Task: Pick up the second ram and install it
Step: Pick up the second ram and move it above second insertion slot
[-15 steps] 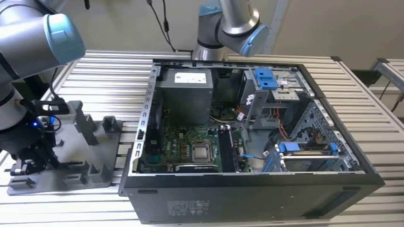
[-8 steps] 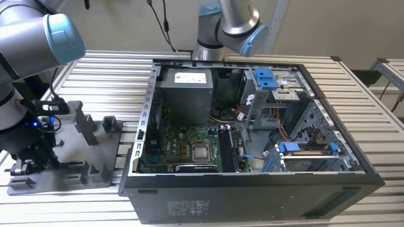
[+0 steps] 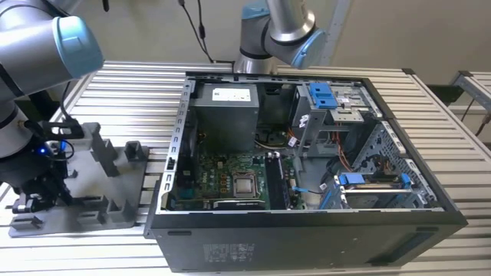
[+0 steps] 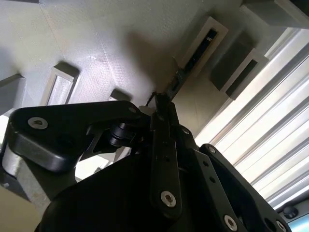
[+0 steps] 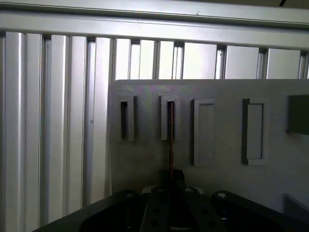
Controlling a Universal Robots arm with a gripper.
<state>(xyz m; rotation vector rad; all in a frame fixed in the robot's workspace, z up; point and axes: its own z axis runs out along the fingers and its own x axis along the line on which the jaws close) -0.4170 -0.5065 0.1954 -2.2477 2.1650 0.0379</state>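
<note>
My fingers [image 5: 176,180] look pinched shut on the second ram [image 5: 170,137], a thin stick seen edge-on, its far end at a slot [image 5: 164,118] of the grey tray [image 5: 217,121]. It's light and stiff but fragile, so I'd hold the bare edges, not chips. Beyond the tray sits the open PC case [image 3: 307,241].

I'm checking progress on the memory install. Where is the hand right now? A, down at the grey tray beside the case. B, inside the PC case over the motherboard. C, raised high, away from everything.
A: in the first wrist view the hand is at the grey tray, shut on the second ram, which stands edge-on in a tray slot. In the exterior view that tray lies on the exterior view's left of the PC case.
</note>
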